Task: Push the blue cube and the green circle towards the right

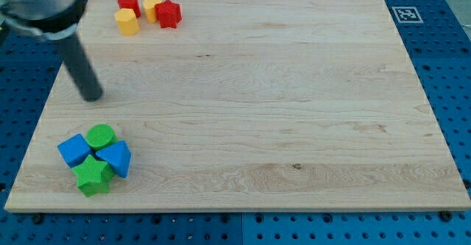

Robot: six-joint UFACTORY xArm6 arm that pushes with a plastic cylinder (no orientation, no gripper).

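While my tip (91, 96) is resting on the board (294, 90) with no claw to open or shut, it is sitting above the green circle (100, 136), apart from it. Touching that circle, the blue cube (74, 150) is lying near the view's bottom left.

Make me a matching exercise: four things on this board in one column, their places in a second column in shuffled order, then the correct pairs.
Column one:
1. small red star-shaped block
2. small green round block
3. small green star-shaped block
4. my tip

Column two:
A. bottom of the cluster at the view's lower left
B. right end of the group at the view's top left
C. bare wood above the lower-left cluster, touching no block
D. top of the lower-left cluster, beside the small blue cube block

Pairs: 1-B, 2-D, 3-A, 4-C
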